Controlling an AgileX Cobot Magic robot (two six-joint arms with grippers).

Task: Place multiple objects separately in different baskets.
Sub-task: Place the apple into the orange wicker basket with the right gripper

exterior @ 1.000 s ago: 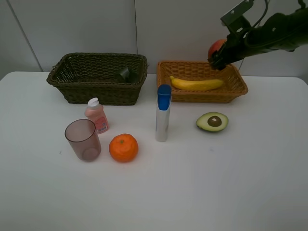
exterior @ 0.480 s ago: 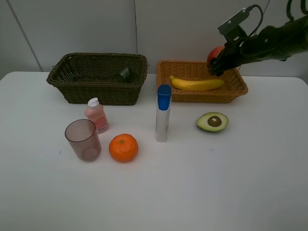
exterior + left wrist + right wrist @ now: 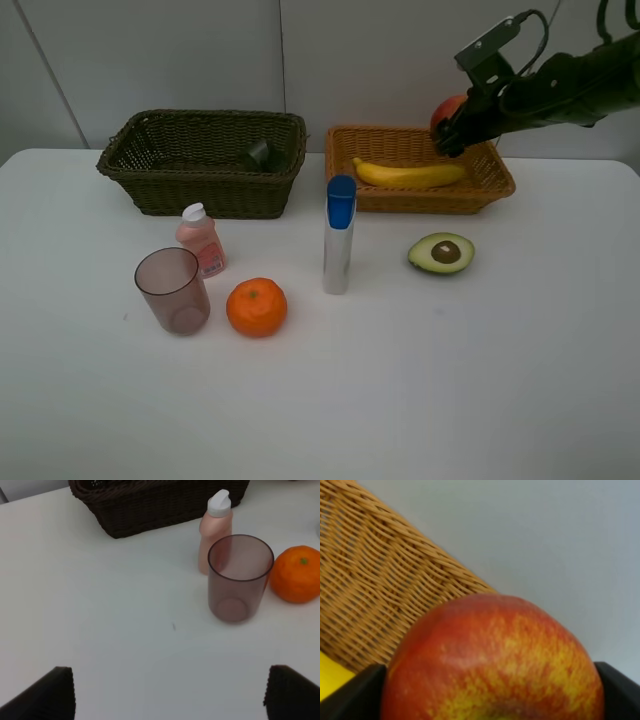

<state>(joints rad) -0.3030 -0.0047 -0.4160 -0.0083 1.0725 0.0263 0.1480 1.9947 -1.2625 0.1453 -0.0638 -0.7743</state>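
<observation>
The right gripper (image 3: 452,128) clamps its jaws on a round red apple (image 3: 447,107), a light orange-tan woven wicker basket (image 3: 498,178) just below them. The left gripper (image 3: 169,692) has its jaws wide apart, a translucent pinkish-brown cup (image 3: 240,580) ahead of them.

cup (image 3: 240,577) fronting pink bottle (image 3: 215,530) | orange (image 3: 295,574) near cup | dark basket (image 3: 150,502) beyond

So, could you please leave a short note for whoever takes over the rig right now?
Right gripper: shut on the red apple, at the tan basket's far rim, not released.
Left gripper: open, empty, over the table near the cup.
Done: banana in the tan basket, pump bottle in the dark basket.
To do: avocado half, orange, pink bottle, tube and cup, all on the table.
</observation>
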